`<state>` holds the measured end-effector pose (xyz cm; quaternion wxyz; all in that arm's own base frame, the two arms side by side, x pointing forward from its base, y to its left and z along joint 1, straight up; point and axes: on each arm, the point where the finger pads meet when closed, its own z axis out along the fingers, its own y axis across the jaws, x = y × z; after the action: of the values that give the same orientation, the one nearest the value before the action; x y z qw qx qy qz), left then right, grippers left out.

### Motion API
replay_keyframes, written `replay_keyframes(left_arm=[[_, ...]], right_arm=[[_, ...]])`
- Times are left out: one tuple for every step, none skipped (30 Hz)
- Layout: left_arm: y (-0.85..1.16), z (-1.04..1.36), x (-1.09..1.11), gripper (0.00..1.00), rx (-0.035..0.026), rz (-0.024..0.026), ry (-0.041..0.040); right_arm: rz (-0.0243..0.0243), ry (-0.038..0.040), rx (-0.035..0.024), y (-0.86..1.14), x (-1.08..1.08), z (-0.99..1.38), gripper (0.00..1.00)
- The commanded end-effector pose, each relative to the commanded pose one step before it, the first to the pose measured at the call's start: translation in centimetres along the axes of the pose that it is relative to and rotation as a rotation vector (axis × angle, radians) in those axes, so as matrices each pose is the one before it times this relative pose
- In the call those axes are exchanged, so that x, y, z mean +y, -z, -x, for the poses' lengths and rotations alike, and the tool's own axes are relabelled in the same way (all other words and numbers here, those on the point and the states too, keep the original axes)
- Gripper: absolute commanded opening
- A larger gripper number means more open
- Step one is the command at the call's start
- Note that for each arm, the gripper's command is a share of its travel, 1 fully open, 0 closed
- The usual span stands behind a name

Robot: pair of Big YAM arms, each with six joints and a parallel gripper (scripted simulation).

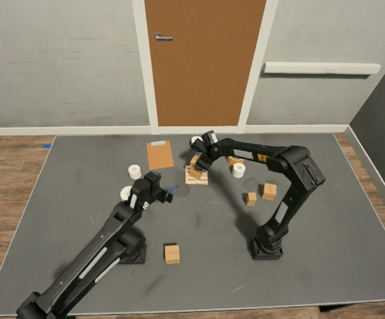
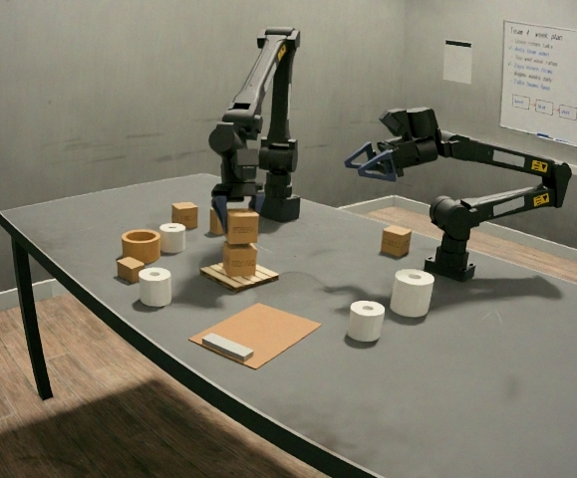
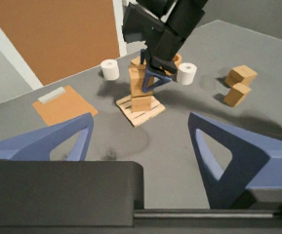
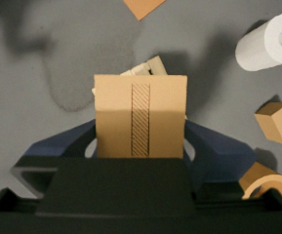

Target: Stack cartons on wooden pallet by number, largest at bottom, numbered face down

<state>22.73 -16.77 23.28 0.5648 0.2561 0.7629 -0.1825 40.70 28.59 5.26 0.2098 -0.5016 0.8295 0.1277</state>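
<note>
Gripping a cube-shaped carton point(image 1: 195, 159) point(image 2: 242, 227) point(image 3: 137, 82) point(image 4: 116, 117) between its fingers, the right hand point(image 1: 199, 165) point(image 2: 242, 218) point(image 3: 141, 85) point(image 4: 140, 117) holds it upright just above the lower carton point(image 1: 196, 173) point(image 2: 239, 259) point(image 3: 141, 103), which sits on the square wooden pallet point(image 1: 196, 182) point(image 2: 236, 284) point(image 3: 137, 117) point(image 4: 156, 64) at center frame, top view. Whether the two faces already touch cannot be told.

The step in hand appears to be setting the second tier. It calls for squaring the edges of the pair, a slow, level descent to full contact, then parting the fingers evenly before a straight lift; a sideways drag could skew the column or push the base carton off its place. The printed numbers are out of sight, so the order cannot be confirmed here.

Nearby, the left hand point(image 1: 167, 181) point(image 2: 354, 167) point(image 3: 141, 117) hangs open and holding nothing, best kept clear of the stack. Behind the pallet in the top view stands a white roll point(image 1: 196, 139) point(image 2: 154, 288) point(image 3: 109, 70) point(image 4: 263, 45), apart from the column.

Farther out on the worktop point(image 1: 199, 281) point(image 2: 432, 401) point(image 3: 170, 161) point(image 4: 28, 97), two cartons await: the third carton point(image 1: 269, 191) point(image 2: 184, 215) point(image 3: 241, 75) right of center in the top view, beside a smaller box point(image 1: 251, 199) point(image 2: 216, 221) point(image 3: 236, 95), and the fourth carton point(image 1: 172, 254) point(image 2: 396, 241) at lower center.
</note>
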Motion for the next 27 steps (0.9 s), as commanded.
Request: replay_keyframes(left_arm=[[0.125,0.954,0.118,1.00,-0.02415,0.00447,0.01256],[0.000,0.000,0.000,1.00,0.00000,0.00000,0.00000],[0.000,0.000,0.000,1.00,0.00000,0.00000,0.00000],[0.000,0.000,0.000,1.00,0.00000,0.00000,0.00000],[0.000,0.000,0.000,1.00,0.00000,0.00000,0.00000],[0.000,0.000,0.000,1.00,0.00000,0.00000,0.00000],[0.000,0.000,0.000,1.00,0.00000,0.00000,0.00000],[0.000,0.000,0.000,1.00,0.00000,0.00000,0.00000],[0.000,0.000,0.000,1.00,0.00000,0.00000,0.00000],[0.000,0.000,0.000,1.00,0.00000,0.00000,0.00000],[0.000,0.000,0.000,1.00,0.00000,0.00000,0.00000],[0.000,0.000,0.000,1.00,0.00000,0.00000,0.00000],[0.000,0.000,0.000,1.00,0.00000,0.00000,0.00000],[0.000,0.000,0.000,1.00,0.00000,0.00000,0.00000],[0.000,0.000,0.000,1.00,0.00000,0.00000,0.00000],[0.000,0.000,0.000,1.00,0.00000,0.00000,0.00000],[0.000,0.000,0.000,1.00,0.00000,0.00000,0.00000],[0.000,0.000,0.000,1.00,0.00000,0.00000,0.00000],[0.000,0.000,0.000,1.00,0.00000,0.00000,0.00000],[0.000,0.000,0.000,1.00,0.00000,0.00000,0.00000],[0.000,0.000,0.000,1.00,0.00000,0.00000,0.00000],[0.000,0.000,0.000,1.00,0.00000,0.00000,0.00000],[0.000,0.000,0.000,1.00,0.00000,0.00000,0.00000],[0.000,0.000,0.000,1.00,0.00000,0.00000,0.00000],[0.000,0.000,0.000,1.00,0.00000,0.00000,0.00000],[0.000,0.000,0.000,1.00,0.00000,0.00000,0.00000],[0.000,0.000,0.000,1.00,0.00000,0.00000,0.00000]], right_arm=[[-0.00507,-0.00303,-0.00947,-0.535,0.089,0.149,0.55],[0.00355,-0.00196,0.00660,-0.332,0.080,-0.331,0.55],[-0.00275,0.00152,-0.00512,0.112,-0.131,0.304,0.55],[0.00399,-0.00219,0.00740,-0.237,0.198,-0.497,0.55],[-0.00338,0.00186,-0.00628,0.196,-0.109,0.309,0.55],[0.00514,-0.00283,0.00954,-0.337,0.205,-0.565,0.55],[-0.00647,0.00356,-0.01201,0.312,-0.264,0.661,0.55],[0.00439,-0.00241,0.00813,-0.320,0.158,-0.469,0.55],[-0.00400,0.00220,-0.00743,0.165,-0.186,0.437,0.55],[0.00414,-0.00228,0.00768,-0.252,0.197,-0.504,0.55],[0.00000,0.00000,0.00000,0.000,0.000,0.000,0.55],[0.00000,0.00000,0.00000,0.000,0.000,0.000,0.55],[-0.01225,0.00674,-0.02274,0.738,-0.372,1.096,0.55],[0.00724,-0.00399,0.01344,-0.561,0.185,-0.652,0.55],[-0.00138,0.00077,-0.00259,0.116,-0.014,0.090,0.55],[0.00667,-0.00367,0.01239,-0.449,0.233,-0.679,0.55],[-0.00160,0.00088,-0.00297,0.053,-0.085,0.187,0.55],[0.00335,-0.00184,0.00621,-0.195,0.180,-0.441,0.55],[-0.00395,0.00218,-0.00734,0.132,-0.210,0.462,0.55],[0.00189,-0.00104,0.00351,-0.148,0.102,-0.271,0.55],[-0.00304,0.00167,-0.00565,0.101,-0.162,0.356,0.55],[0.00327,-0.00180,0.00606,-0.192,0.176,-0.432,0.55],[-0.00379,0.00208,-0.00703,0.217,-0.123,0.347,0.55],[0.00523,-0.00288,0.00971,-0.345,0.203,-0.567,0.55],[-0.00816,0.00449,-0.01514,0.448,-0.282,0.769,0.55],[0.00636,-0.00349,0.01178,-0.465,0.192,-0.612,0.55],[-0.00524,0.00289,-0.00974,0.244,-0.219,0.540,0.55]])
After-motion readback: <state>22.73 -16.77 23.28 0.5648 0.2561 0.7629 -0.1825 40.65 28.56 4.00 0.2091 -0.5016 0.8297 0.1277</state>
